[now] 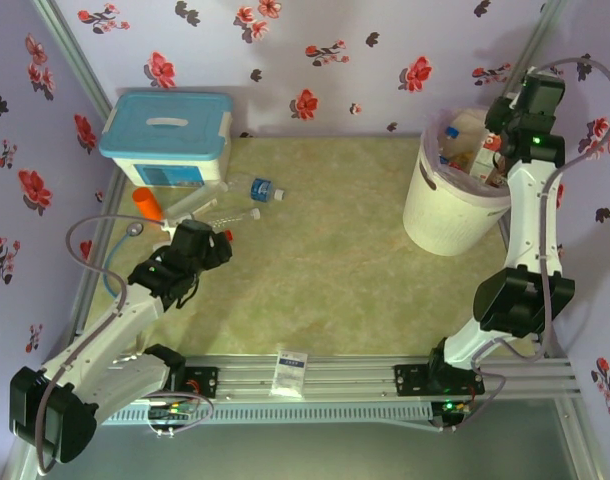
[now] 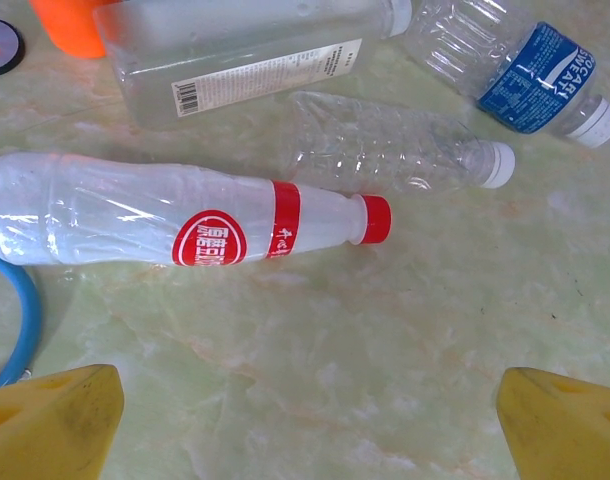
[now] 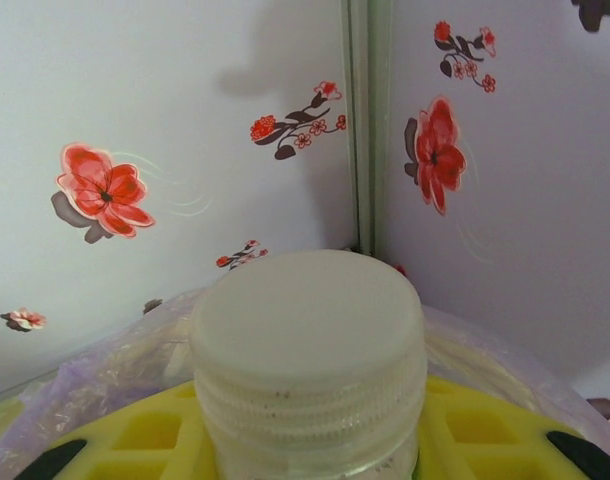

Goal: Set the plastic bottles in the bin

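Four bottles lie on the table (image 2: 385,340) at the left of the top view, below a blue-lidded box (image 1: 167,135). The red-label bottle (image 2: 215,222) is the nearest of them. The left gripper (image 2: 305,420) hangs above them, fingers spread wide and empty. At upper right, the right gripper (image 1: 515,118) is clenched on a white-capped bottle (image 3: 307,340) over the bin (image 1: 430,215).

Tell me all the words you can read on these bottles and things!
"POCARI SWEAT": white letters on the blue-label bottle.
Chinese characters, white on red, on the red-capped bottle: too blurred to read.
Barcode and small print on the square clear bottle: too small.
Print on the white packet on the rail: too blurred.
White cap of the held bottle: no words.
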